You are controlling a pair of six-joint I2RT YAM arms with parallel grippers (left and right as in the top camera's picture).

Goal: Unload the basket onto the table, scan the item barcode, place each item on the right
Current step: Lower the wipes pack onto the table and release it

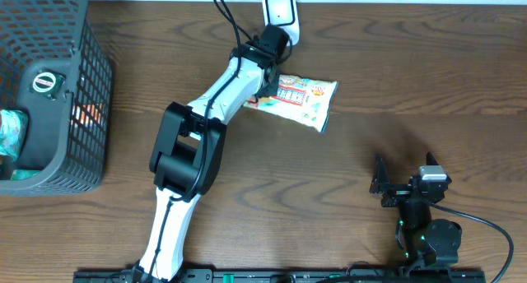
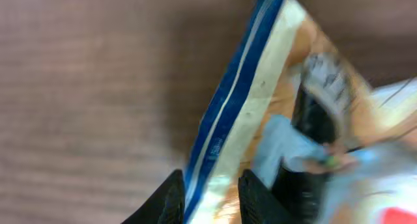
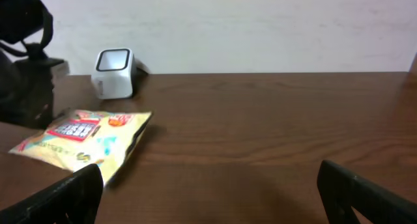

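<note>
The item, a snack packet [image 1: 303, 99] with a blue-striped sealed edge [image 2: 228, 113], is tilted, partly lifted off the wooden table just below the white barcode scanner [image 1: 281, 11]. My left gripper [image 1: 266, 87] is at the packet's left end. In the left wrist view the left gripper [image 2: 212, 199] has its fingers a little apart, astride that sealed edge, and the picture is blurred. My right gripper [image 1: 381, 184] rests near the table's front right, wide open with nothing in it [image 3: 208, 195]. From there the packet [image 3: 85, 142] and the scanner [image 3: 114, 71] show at the far left.
A grey plastic basket [image 1: 90, 94] stands at the left edge with a few items inside. The left arm [image 1: 193, 143] stretches diagonally from the front edge toward the scanner. A black cable runs from its wrist past the scanner.
</note>
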